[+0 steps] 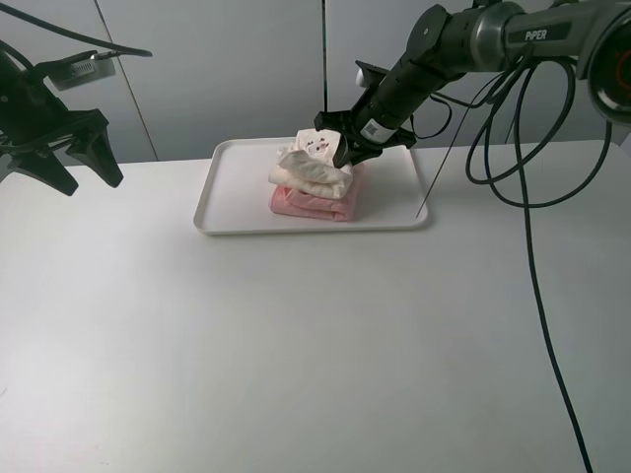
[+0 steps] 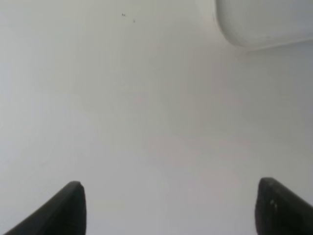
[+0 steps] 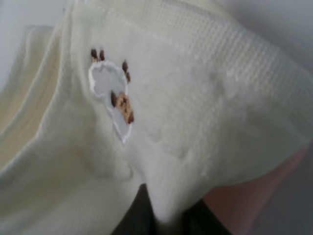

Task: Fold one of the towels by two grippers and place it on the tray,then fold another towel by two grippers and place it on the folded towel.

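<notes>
exterior high shows the left gripper (image 1: pixel 84 168) hanging above the white desk (image 1: pixel 296 345) at the far left, its jaws spread wide and holding nothing. further right sits the tray (image 1: pixel 227 222), carrying the folded pink towel (image 1: pixel 311 205) with the cream towel (image 1: pixel 311 172) heaped on top. the right gripper (image 1: pixel 345 150) has its jaws pinching the cream towel's raised edge.

The right arm (image 1: pixel 537 34) bears the white word "PIPER"; the gripper's label is unreadable.
</notes>
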